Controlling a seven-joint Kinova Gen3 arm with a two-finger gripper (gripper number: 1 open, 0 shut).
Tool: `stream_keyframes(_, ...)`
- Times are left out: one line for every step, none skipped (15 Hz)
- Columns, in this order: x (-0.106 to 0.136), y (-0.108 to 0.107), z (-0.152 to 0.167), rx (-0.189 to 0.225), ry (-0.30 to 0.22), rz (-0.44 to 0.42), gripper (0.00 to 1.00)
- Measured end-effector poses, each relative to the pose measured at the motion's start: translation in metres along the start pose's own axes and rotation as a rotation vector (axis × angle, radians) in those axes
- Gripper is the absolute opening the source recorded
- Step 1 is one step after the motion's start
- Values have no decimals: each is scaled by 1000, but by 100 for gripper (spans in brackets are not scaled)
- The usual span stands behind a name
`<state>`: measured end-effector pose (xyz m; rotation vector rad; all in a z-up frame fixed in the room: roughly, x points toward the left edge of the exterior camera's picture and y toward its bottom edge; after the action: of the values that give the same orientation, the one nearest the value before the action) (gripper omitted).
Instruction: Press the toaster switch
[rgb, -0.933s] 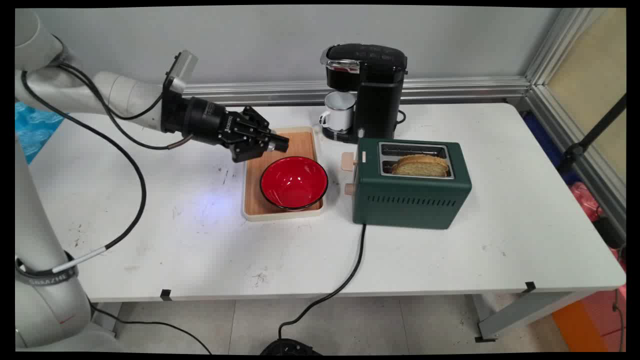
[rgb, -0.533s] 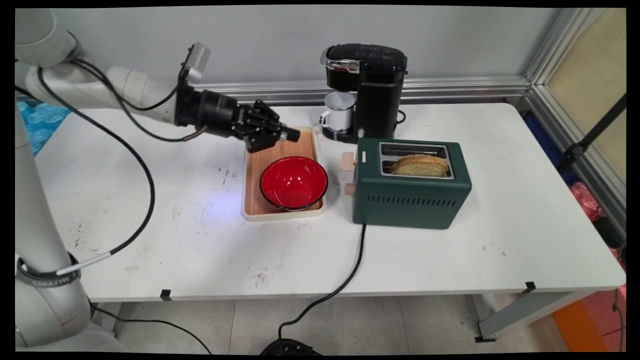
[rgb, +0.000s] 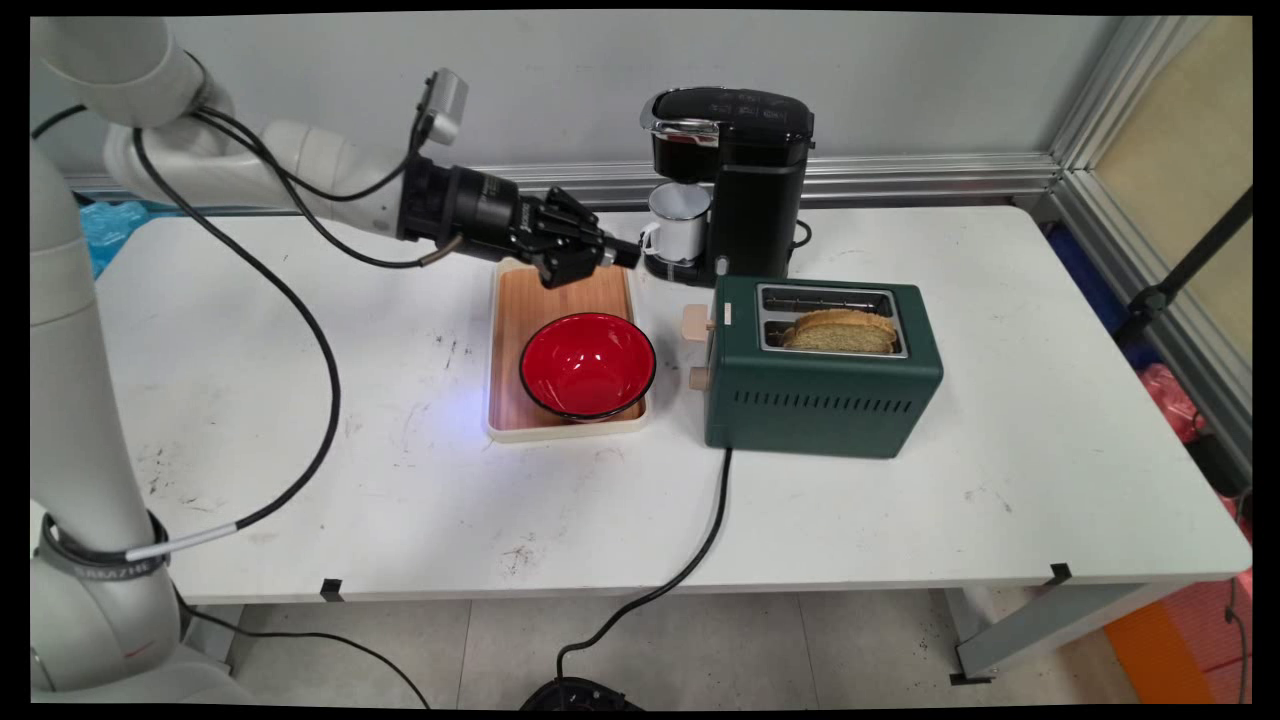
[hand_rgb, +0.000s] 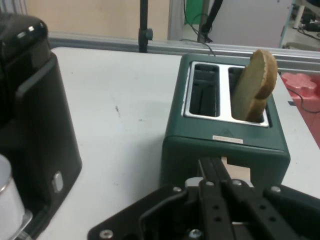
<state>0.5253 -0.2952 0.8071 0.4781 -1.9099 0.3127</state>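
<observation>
My black gripper (rgb: 622, 255) hovers over the far edge of the wooden tray (rgb: 560, 300), pointing right, its fingers shut with nothing between them. Its tip is just left of the white mug (rgb: 678, 222) that stands under the black coffee maker (rgb: 740, 170). A red bowl (rgb: 588, 365) sits on the tray's near half. In the hand view the shut gripper (hand_rgb: 212, 167) points at the green toaster (hand_rgb: 225, 145), which has a bread slice (hand_rgb: 255, 85) sticking up from its right slot. The coffee maker (hand_rgb: 35, 125) fills that view's left side.
The green toaster (rgb: 820, 365) with the bread slice (rgb: 838, 330) stands right of the tray, its levers (rgb: 697, 322) facing the tray. Its black cord (rgb: 690, 560) runs over the table's near edge. A metal rail lines the wall behind.
The gripper has moved right and toward the wall, from above the tray's far left corner to just left of the mug. Nothing else has shifted.
</observation>
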Motion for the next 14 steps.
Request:
stream_keyframes(0,2,4,-5,-6,-7,0)
stream_keyframes(-1,3,7,-9,-11,-13,0)
stream_keyframes(-1,5,11,-13,-16,-20,0)
stream_keyframes(-2,7,16,-18,-22,-27,0)
stream_keyframes(-2,9,19,-21,-25,-31,0)
stream_keyframes(-3,10,22,-24,-30,-36,0)
stream_keyframes(-4,12,26,-27,-34,-41,0)
stream_keyframes(-4,13,30,-29,-37,-45,0)
stream_keyframes(-4,14,32,-31,-39,-48,0)
stream_keyframes(-5,15,35,-33,-42,-52,0)
stream_keyframes(-5,16,37,-35,-44,-54,0)
stream_keyframes(-5,17,40,-37,-46,-58,0)
stream_keyframes(-6,18,43,-39,-49,-62,0)
stream_keyframes(-7,19,46,-41,-51,-65,0)
